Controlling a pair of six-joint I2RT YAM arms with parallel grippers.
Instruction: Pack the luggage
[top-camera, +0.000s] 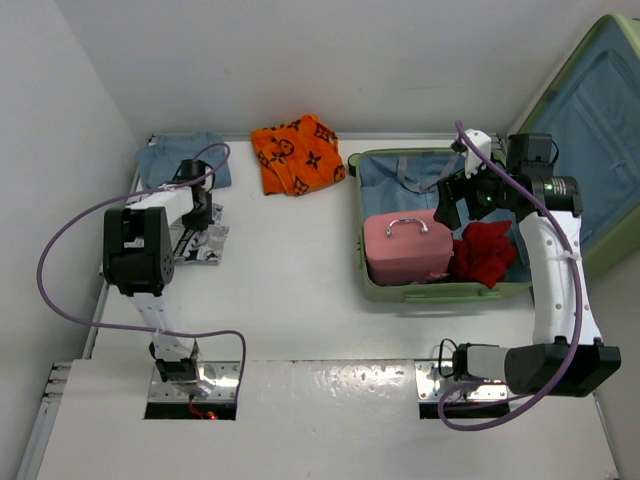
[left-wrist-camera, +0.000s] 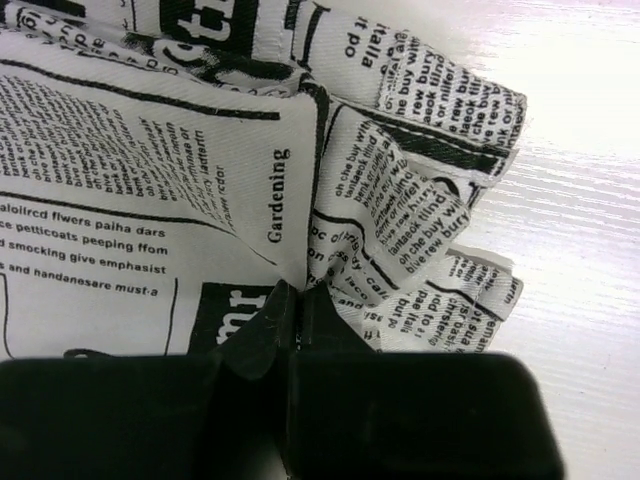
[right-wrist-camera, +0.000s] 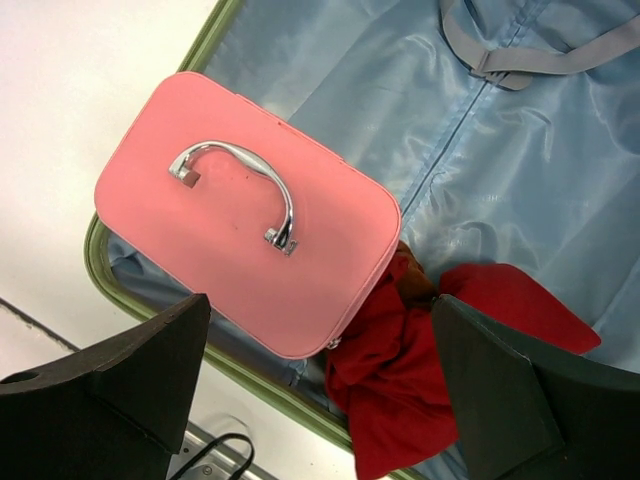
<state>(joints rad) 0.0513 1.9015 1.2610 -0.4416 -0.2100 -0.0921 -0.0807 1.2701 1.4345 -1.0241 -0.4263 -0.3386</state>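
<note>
Left gripper (left-wrist-camera: 297, 300): jaws together, pinching a raised fold of the newsprint cloth (left-wrist-camera: 150, 150), which lies crumpled on the table (top-camera: 300, 300) at far left. The bite looks shallow and near one edge, so the rest would probably hang and trail if lifted. Right gripper (top-camera: 452, 200): jaws apart, holding nothing, poised over the luggage (top-camera: 440, 292). In the wrist view the pink case (right-wrist-camera: 250, 210) and the red cloth (right-wrist-camera: 420, 390) show between its fingers. The luggage sits open on the right half of the table, its tray flat and its lid (top-camera: 600, 110) standing up and back at far right. The pink case fills the tray's near-left corner and the red cloth touches its right side. The far half shows bare blue lining and a grey strap (right-wrist-camera: 540, 60). An orange cloth (top-camera: 297, 152) and a blue garment (top-camera: 165, 160) lie unpacked along the far edge, the orange cloth close beside the tray. Handling judgement: the shell is rigid and ribbed and should not flex or crush. It is bulky (too wide for either jaw to span), and the lining looks slick. The green rim or the lid's free edge is the sensible hold. The soft items should drop in easily where the lining is bare.
</note>
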